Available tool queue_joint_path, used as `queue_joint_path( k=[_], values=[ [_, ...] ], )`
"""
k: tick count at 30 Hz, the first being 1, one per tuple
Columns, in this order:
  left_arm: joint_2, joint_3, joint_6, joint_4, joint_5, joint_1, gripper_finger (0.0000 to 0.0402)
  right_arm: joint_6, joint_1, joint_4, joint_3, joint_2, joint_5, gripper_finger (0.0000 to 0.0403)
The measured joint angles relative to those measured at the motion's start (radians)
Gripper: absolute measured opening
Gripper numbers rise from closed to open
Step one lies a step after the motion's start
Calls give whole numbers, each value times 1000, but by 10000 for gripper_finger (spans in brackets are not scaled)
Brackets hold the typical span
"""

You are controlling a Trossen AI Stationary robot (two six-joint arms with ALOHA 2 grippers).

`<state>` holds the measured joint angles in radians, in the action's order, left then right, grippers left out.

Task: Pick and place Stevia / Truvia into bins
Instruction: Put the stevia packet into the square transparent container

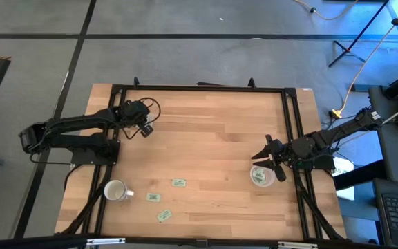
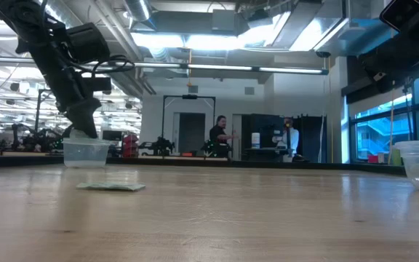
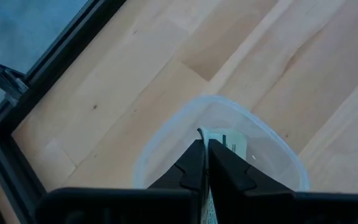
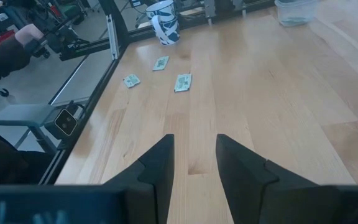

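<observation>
My left gripper (image 3: 205, 144) is shut on one pale green and white Stevia / Truvia sachet (image 3: 230, 142), just above a clear square-ish bin (image 3: 166, 140) at the table's far left. In the high view this gripper (image 1: 146, 130) hides that bin. In the low view the gripper (image 2: 86, 131) stands over the bin (image 2: 86, 153). Three sachets (image 1: 179, 182) (image 1: 153, 197) (image 1: 164, 216) lie flat near the front left. My right gripper (image 1: 262, 156) (image 4: 194, 146) waits open by the second bin (image 1: 260, 176), which holds sachets. My left gripper pinches the sachet between its two fingers, which slant down from above into the bin's mouth. One end of the sachet (image 3: 227, 138) sticks out past the fingertips, inside the bin's rim. Whether that end touches the bin's floor I cannot tell.
A white mug (image 1: 116, 191) (image 4: 163, 22) with a dark pattern stands at the front left, next to the loose sachets. A black metal frame (image 1: 199, 88) runs around the table. A person's sleeve (image 4: 5, 56) shows beyond the table's edge in the right wrist view.
</observation>
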<state>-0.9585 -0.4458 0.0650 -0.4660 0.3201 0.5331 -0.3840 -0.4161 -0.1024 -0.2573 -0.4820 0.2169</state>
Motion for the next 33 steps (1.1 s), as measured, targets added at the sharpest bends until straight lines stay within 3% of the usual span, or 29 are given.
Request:
queue_joint_path(
  k=[11, 16, 18, 21, 24, 26, 33],
  values=[
    [0, -5, -42, 0, 27, 0, 72, 0, 0, 0, 0, 0, 0, 123],
    [1, -67, -108, 0, 46, -3, 93, 0, 0, 0, 0, 0, 0, 123],
    [1, -109, -120, 0, -12, -15, 98, 0, 0, 0, 0, 0, 0, 123],
    [2, -159, -171, 14, -208, -58, 105, 0, 0, 0, 0, 0, 0, 123],
    [2, -167, -199, 113, -421, -142, 113, 10, 0, 0, 0, 0, 0, 123],
    [-2, -167, -200, 202, -509, -218, 120, 24, 0, 0, 0, 0, 0, 123],
    [-94, -167, -161, 443, -523, -513, 144, 22, 0, 0, 0, 0, 0, 123]
  ],
)
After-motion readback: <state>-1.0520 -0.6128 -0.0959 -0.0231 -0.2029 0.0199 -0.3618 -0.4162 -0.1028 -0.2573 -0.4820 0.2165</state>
